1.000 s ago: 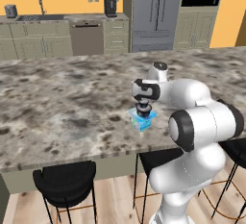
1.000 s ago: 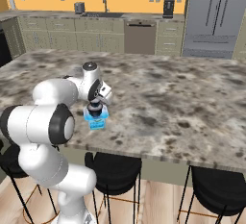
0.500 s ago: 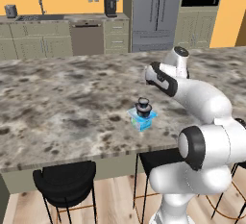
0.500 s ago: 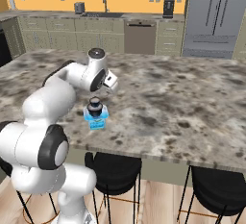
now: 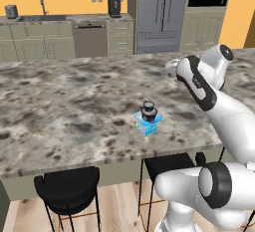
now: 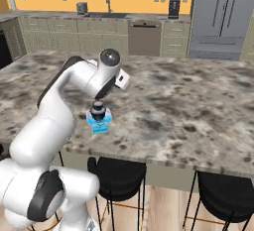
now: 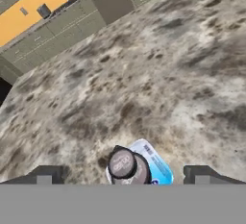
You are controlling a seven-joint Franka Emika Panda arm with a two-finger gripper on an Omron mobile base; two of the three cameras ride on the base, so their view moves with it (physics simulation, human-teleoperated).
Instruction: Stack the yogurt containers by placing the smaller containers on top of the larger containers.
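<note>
Left base view gives the count most plainly — one light-blue box [image 5: 148,123] on the granite surface [image 5: 69,106], near its front edge, with dark cups [image 5: 148,110] stacked on its top. The stack reads as two cups, a wider one below and a narrower one above, though at this size the seam between them is hard to make out. Two black stools [image 5: 69,186] stand below the surface edge; the right one is largely hidden behind the robot's white body.

From the right base view the same box [image 6: 99,124] and cups [image 6: 98,110] sit just below the hand, to the right of the arm, which rises on their left; two stools [image 6: 119,175] show here, the right one cut off by the edge of the picture.

Looking down from the hand camera, the top cup [image 7: 122,164] shows its round greyish lid with faint print, and the box [image 7: 156,167] peeks out to its right — the lower part of both is cut off at the bottom of the picture, so the lower cup cannot be told apart here. The hand [image 7: 122,175] hangs above the stack, its fingers [image 7: 48,175] spread wide apart and holding nothing, one dark tip on each side of the cups and clear of them.

Along the far wall runs a row of grey-green cabinets [image 5: 45,44].
</note>
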